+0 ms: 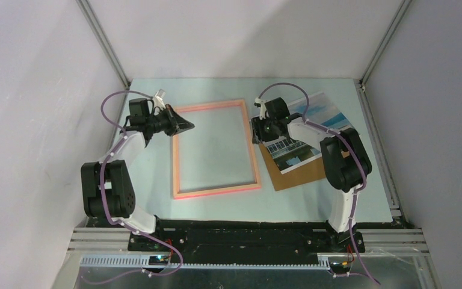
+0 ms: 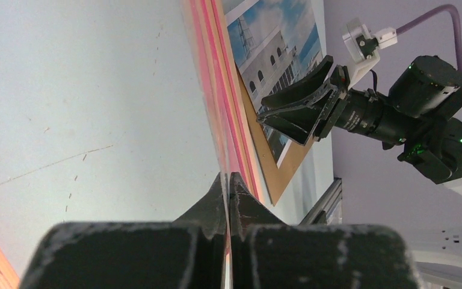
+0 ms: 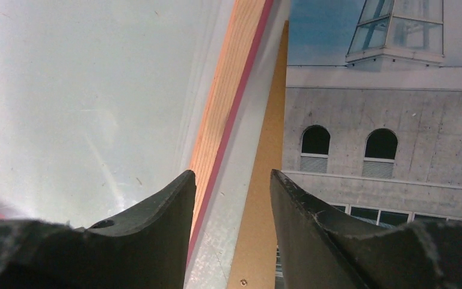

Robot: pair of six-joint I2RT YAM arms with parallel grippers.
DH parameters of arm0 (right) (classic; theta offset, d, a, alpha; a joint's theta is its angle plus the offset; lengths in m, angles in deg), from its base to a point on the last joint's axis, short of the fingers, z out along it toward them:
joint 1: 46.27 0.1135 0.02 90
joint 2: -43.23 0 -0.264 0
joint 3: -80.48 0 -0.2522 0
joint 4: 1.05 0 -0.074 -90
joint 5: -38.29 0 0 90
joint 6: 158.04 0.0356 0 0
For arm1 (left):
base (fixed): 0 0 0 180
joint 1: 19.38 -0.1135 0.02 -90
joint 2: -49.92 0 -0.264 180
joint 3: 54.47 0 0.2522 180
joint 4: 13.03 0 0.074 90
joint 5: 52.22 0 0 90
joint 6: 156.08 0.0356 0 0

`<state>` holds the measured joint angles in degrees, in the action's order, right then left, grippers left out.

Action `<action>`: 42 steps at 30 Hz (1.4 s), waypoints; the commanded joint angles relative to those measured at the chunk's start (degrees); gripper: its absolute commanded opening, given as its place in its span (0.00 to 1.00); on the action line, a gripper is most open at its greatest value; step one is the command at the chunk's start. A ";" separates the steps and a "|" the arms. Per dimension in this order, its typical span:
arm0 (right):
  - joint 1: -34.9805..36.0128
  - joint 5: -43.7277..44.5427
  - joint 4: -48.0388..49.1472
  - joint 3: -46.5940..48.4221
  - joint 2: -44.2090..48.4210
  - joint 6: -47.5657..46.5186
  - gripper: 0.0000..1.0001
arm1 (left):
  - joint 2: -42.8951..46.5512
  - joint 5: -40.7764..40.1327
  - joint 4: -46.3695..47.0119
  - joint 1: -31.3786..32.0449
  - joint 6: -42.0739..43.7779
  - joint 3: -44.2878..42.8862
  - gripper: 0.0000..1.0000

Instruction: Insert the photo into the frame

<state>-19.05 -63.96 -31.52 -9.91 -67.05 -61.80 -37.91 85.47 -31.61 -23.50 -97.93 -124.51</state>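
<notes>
The frame (image 1: 216, 189), salmon-pink with a clear pane, lies flat mid-table. It also shows in the left wrist view (image 2: 216, 72) and the right wrist view (image 3: 228, 102). The photo (image 1: 313, 129) of a white building lies face up on the brown backing board (image 1: 289, 174), right of the frame. My left gripper (image 1: 190, 126) is at the frame's upper left side. Its jaws (image 2: 227, 176) are shut on a thin clear sheet, well above the frame. My right gripper (image 1: 257, 137) is open and empty (image 3: 231, 173). It hangs over the gap between the frame's right border and the board (image 3: 264, 198), with the photo (image 3: 385, 120) under its right finger.
Grey walls with aluminium corner posts close in the table at the back and both sides. A metal rail (image 1: 379, 150) runs along the table's right edge, just past the photo and board.
</notes>
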 commanded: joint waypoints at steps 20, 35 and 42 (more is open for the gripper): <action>0.45 -4.80 -2.18 6.67 -5.77 2.41 0.47 | -2.20 -2.31 -0.91 1.62 1.13 -3.62 0.00; -0.99 -6.02 -3.12 6.09 -2.64 2.02 0.52 | 3.07 4.28 -0.35 1.65 -5.72 -6.13 0.00; -2.33 -7.43 -2.88 5.31 -0.92 2.06 0.53 | 3.98 4.91 0.90 1.68 -8.48 -7.29 0.00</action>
<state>-20.40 -69.84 -34.52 -5.40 -71.77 -59.88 -36.62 87.76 -33.31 -22.30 -103.73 -129.51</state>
